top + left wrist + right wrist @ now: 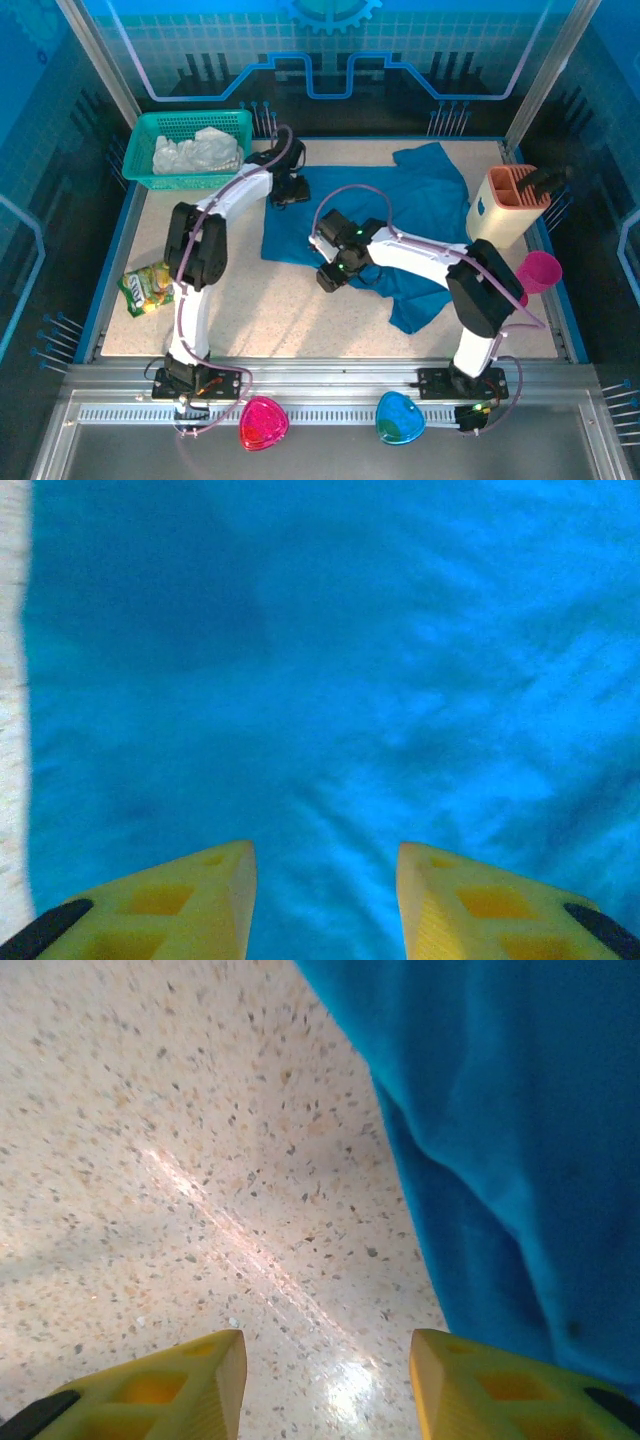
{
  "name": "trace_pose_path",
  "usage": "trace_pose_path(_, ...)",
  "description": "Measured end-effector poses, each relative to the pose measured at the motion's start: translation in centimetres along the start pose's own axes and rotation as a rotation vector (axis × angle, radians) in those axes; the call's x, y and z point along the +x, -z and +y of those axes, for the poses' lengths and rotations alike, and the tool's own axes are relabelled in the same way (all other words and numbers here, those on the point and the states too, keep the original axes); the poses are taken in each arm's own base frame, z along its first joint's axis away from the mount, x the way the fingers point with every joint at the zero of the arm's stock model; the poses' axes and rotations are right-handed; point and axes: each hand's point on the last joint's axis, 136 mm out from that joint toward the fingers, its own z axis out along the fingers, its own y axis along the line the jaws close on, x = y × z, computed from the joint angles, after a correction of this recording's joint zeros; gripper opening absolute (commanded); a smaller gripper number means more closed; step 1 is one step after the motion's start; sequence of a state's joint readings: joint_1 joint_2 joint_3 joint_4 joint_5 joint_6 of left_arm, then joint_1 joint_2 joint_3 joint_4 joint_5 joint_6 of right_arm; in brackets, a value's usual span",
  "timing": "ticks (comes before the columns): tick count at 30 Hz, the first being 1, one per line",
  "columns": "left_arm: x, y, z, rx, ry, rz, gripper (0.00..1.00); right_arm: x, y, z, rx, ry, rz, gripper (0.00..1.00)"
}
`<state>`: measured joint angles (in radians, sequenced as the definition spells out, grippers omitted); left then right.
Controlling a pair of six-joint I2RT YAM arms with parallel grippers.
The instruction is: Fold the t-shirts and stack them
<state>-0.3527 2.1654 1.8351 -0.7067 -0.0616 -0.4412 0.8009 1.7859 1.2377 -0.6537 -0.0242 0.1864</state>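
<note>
The teal-blue t-shirt (pixel 410 200) is lying rumpled across the middle and far right of the speckled table (pixel 260 320), while the white t-shirt (pixel 197 152) is sitting bunched inside the green mesh basket (pixel 150 125) at the far left corner. The left gripper (pixel 290 190) is hovering over the teal shirt's left edge, its yellow fingers (pixel 200 900) standing apart with nothing between them. The right gripper (pixel 331 277) is hanging over bare table just beside the shirt's near edge, likewise spread and empty, and the right arm (pixel 430 258) is lying across the cloth, hiding part of it. A snack packet (pixel 147 287) is resting at the left edge, well apart from the shirt; a cream-and-orange holder (pixel 505 215) and a pink cup (pixel 540 272) are standing just beside it on the right.
</note>
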Motion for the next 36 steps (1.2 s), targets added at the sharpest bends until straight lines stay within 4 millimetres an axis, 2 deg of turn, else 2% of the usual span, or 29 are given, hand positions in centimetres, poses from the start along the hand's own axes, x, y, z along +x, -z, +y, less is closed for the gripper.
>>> trace_pose_path(5, -0.3, -2.8, -0.8, 0.001, -0.003, 0.025, 0.41, 0.5, -1.9, -0.5, 0.028, -0.004, 0.051, 0.47)
trace_pose_path(13, 0.2, -5.3, -0.4, -0.016, 0.000, 0.061, 0.40, -0.3, -3.4, -1.5, 0.083, -0.007, 0.073, 0.46)
trace_pose_path(24, 0.6, -5.8, -0.3, -0.019, 0.000, 0.074, 0.40, -0.7, -4.4, -2.3, 0.095, -0.027, 0.086, 0.46)
trace_pose_path(28, 1.2, -6.8, 0.1, -0.032, 0.001, 0.094, 0.40, -0.9, -4.5, -2.4, 0.095, -0.033, 0.084, 0.45)
trace_pose_path(32, 0.8, -7.1, -0.2, -0.029, 0.001, 0.085, 0.40, -1.1, -4.5, -2.7, 0.097, -0.046, 0.084, 0.33)
trace_pose_path(36, 0.7, -7.3, -0.3, -0.028, -0.001, 0.083, 0.40, -1.5, -4.7, -3.2, 0.096, -0.070, 0.083, 0.09)
